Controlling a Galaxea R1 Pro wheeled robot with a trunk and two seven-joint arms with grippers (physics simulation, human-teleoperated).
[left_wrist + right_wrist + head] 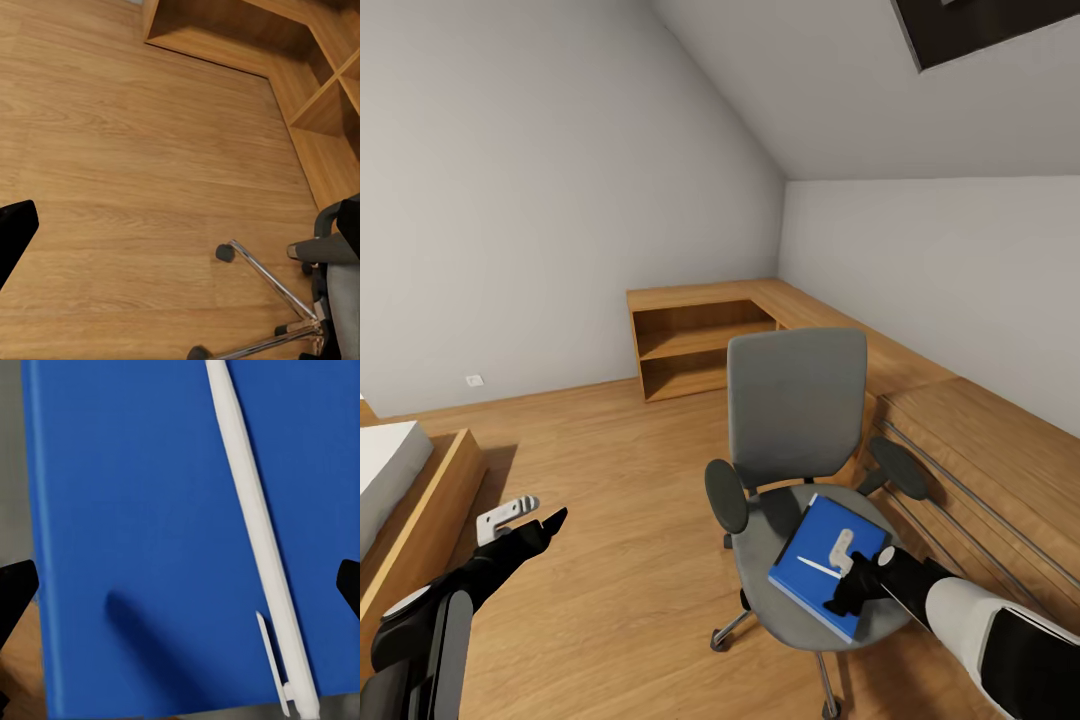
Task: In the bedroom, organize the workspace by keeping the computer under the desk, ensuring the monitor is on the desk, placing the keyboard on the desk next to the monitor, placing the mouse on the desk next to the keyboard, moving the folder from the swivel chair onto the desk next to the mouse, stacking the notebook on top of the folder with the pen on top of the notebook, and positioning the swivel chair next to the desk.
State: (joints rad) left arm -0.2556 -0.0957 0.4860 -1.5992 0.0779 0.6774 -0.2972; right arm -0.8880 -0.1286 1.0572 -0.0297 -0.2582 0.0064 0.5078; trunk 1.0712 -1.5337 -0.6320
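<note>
Right claw (844,577) hangs open over my thin white pen (259,532) (on the blue book (828,563)), jaws straddling its long axis.

Wooden floor (620,500), corner shelving (700,345)

The swivel chair (797,440) base runs off the lower edge; its seat is partly hidden

The left gripper (525,515) has two black fingers; the right gripper (847,555) has black fingers on a black wrist; the forearm shell is white.
</note>
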